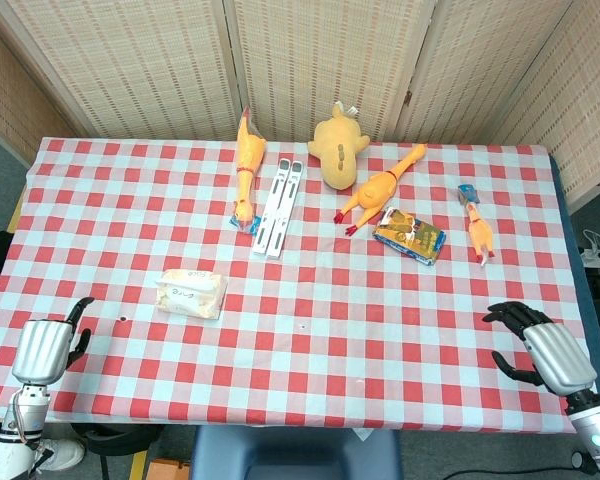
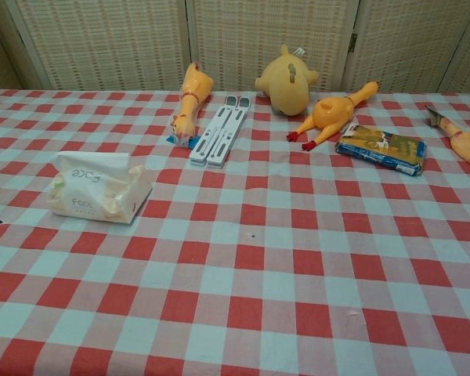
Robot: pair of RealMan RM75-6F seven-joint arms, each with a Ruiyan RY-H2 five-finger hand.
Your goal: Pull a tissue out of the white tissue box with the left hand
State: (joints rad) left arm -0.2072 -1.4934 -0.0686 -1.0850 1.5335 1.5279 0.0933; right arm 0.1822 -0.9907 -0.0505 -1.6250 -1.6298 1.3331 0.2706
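The white soft tissue pack [image 1: 191, 293] lies on the red-checked table, left of centre; in the chest view the tissue pack [image 2: 96, 188] sits at the left with its top slightly crumpled. My left hand [image 1: 50, 345] hovers over the table's front left corner, well to the left of and nearer than the pack, fingers apart, holding nothing. My right hand [image 1: 540, 345] is at the front right edge, fingers spread and empty. Neither hand shows in the chest view.
Across the back lie a rubber chicken [image 1: 247, 165], a white folding stand [image 1: 279, 205], a yellow plush duck [image 1: 338, 150], another rubber chicken [image 1: 380, 188], a blue snack packet [image 1: 409, 234] and a small chicken toy [image 1: 476, 223]. Woven screens stand behind.
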